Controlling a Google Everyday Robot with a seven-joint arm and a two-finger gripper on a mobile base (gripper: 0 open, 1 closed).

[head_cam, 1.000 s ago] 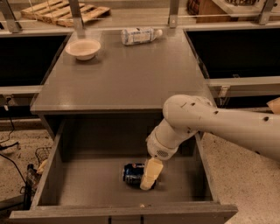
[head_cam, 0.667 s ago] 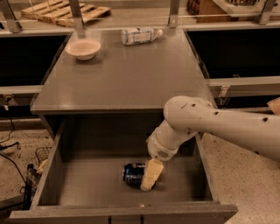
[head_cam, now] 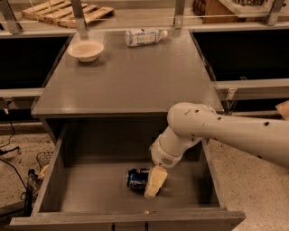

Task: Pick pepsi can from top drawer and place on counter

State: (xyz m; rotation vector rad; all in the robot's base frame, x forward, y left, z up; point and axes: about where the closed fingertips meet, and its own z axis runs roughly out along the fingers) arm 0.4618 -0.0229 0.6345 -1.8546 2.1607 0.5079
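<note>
- Camera view shows one can (head_cam: pixel 136 178), dark blue, lying on its side on the floor of the one open drawer (head_cam: pixel 90 196), a little right of the middle and nearer the front wall than the back.
- One arm (head_cam: pixel 226 131) comes in from the right, crosses above the drawer's right wall and bends down into the drawer.
- One gripper (head_cam: pixel 153 184) hangs at the arm's end inside the drawer. Its pale end lies against the right end of the can and hides part of it. Whether it holds the can I cannot tell.
- One tabletop (head_cam: pixel 131 79), grey and flat, sits straight above the drawer. Its front edge overhangs the back of the drawer.
- One bowl (head_cam: pixel 86 49), pale and shallow, stands near the far left corner of the tabletop.
- One bottle (head_cam: pixel 143 37), clear with a white label, lies on its side by the far edge, near the middle.
- The bowl and bottle are well apart from each other, and both lie far from the front edge. The middle, front and right of the tabletop are bare.
- The arm's elbow stands just in front of the tabletop's front right corner.
- In the drawer, the floor to the left of the can and behind it is bare up to the walls.
- One wooden pallet (head_cam: pixel 67 12) lies behind the tabletop at the far left.
- Speckled floor (head_cam: pixel 244 180) shows on both sides of the drawer, and cables (head_cam: pixel 9 144) lie on it at the left.
</note>
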